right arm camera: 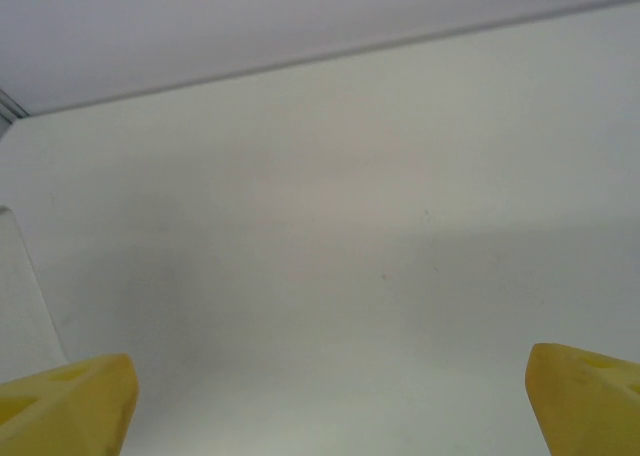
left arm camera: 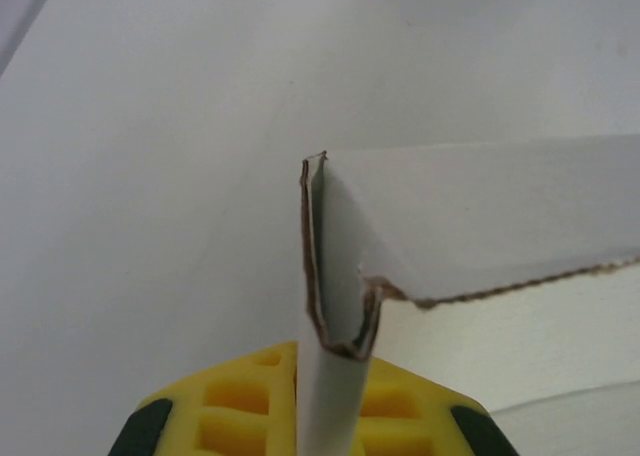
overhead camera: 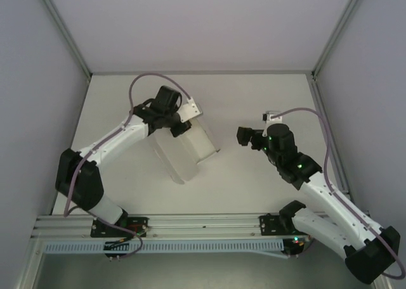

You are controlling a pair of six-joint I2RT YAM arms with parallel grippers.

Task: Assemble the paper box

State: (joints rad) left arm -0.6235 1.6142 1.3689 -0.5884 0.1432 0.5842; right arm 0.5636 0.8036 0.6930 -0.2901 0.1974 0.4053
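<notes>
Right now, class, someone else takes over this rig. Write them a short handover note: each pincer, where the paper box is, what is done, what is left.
Left pincer: shut on an edge of the paper box, with the card clamped between its yellow fingers.
Right pincer: open and empty, to the right of the box and apart from it.
Box: left of the middle of the table, below the left pincer.
Done: the card is gripped and several panels are bent up along their creases.
Left: it is not yet a closed box. The remaining flaps need folding, probably with the right pincer's help.
</notes>
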